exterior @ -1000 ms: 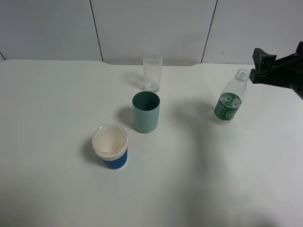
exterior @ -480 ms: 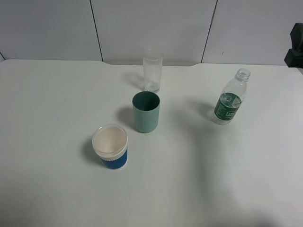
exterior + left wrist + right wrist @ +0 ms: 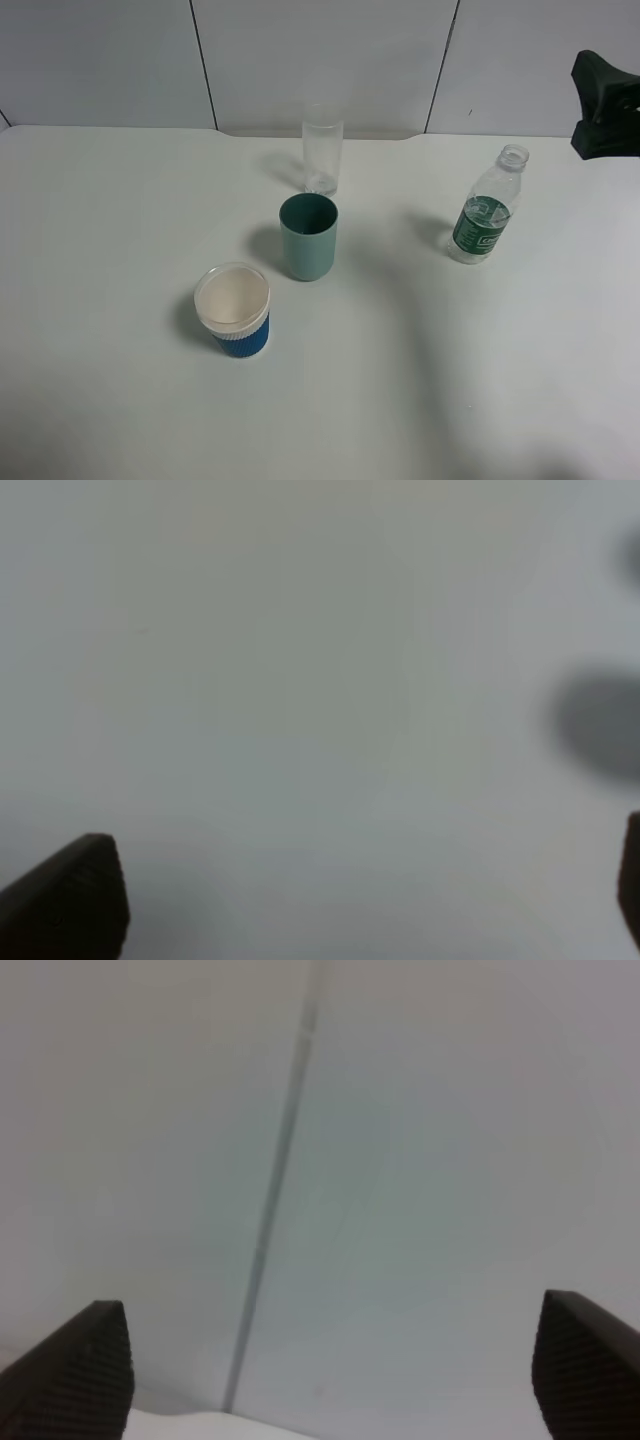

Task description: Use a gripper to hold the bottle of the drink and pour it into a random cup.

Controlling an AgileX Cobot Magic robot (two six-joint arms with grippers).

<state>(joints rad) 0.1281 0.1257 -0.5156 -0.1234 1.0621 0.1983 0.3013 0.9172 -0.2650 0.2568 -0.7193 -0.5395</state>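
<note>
The bottle of the drink (image 3: 484, 215), clear with a dark green label and no cap, stands upright at the right of the table. The teal-green cup (image 3: 309, 237) stands upright near the middle, empty as far as I can see. My right gripper (image 3: 605, 105) is a black shape at the right edge, above and to the right of the bottle and apart from it. In the right wrist view the right gripper (image 3: 330, 1370) is open and empty and faces the wall. In the left wrist view my left gripper (image 3: 350, 900) is open over bare table. The left arm is out of the exterior view.
A tall clear glass (image 3: 322, 150) stands behind the teal cup near the table's back edge. A blue cup with a white rim (image 3: 233, 310) stands in front and to the left of it. A grey panelled wall (image 3: 320, 60) rises behind the table.
My right gripper has lifted and drawn back to the right from beside the bottle's neck, nearly left the view, then come a little back in. Bottle and cups have not moved.
</note>
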